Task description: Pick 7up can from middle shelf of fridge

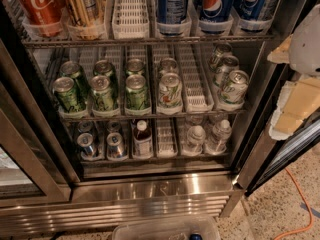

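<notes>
The fridge stands open in front of me. Its middle shelf holds three lanes of darker green cans on the left. A pale silver-white 7up can stands at the front of the fourth lane, with another behind it. More pale cans with green lettering fill the far right lane. An empty white lane tray lies between them. My gripper hangs at the right edge of the view, outside the fridge and right of the shelf, holding nothing that I can see.
The top rack holds red and gold cola cans and blue Pepsi cans. The bottom rack holds small cans and bottles. A glass door frame is on the left. A clear bin and an orange cable lie on the floor.
</notes>
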Available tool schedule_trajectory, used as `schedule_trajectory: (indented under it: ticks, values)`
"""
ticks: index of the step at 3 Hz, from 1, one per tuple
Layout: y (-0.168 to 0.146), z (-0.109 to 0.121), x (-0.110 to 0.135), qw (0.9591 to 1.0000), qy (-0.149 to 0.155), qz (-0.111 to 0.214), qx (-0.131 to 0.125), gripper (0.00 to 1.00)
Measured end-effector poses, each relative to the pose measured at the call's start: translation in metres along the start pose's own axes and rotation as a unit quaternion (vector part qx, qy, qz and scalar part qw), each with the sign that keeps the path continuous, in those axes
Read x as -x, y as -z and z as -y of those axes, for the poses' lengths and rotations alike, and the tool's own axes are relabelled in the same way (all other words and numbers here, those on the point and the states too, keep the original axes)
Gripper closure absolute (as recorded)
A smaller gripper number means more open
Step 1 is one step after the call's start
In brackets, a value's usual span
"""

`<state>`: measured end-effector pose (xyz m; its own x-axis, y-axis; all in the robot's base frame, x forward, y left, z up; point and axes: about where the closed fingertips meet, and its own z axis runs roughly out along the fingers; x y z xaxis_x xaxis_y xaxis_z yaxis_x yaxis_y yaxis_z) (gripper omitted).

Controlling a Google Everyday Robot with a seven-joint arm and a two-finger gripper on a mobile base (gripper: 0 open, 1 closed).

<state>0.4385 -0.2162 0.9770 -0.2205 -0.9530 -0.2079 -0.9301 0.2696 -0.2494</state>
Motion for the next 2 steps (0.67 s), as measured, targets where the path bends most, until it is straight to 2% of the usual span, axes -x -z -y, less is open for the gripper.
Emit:
schedule_trajectory:
  ticks: [2]
  values:
    - [-0.0030,-0.0019,-0.0004,0.9999,-0.007,0.010,0.000,0.00]
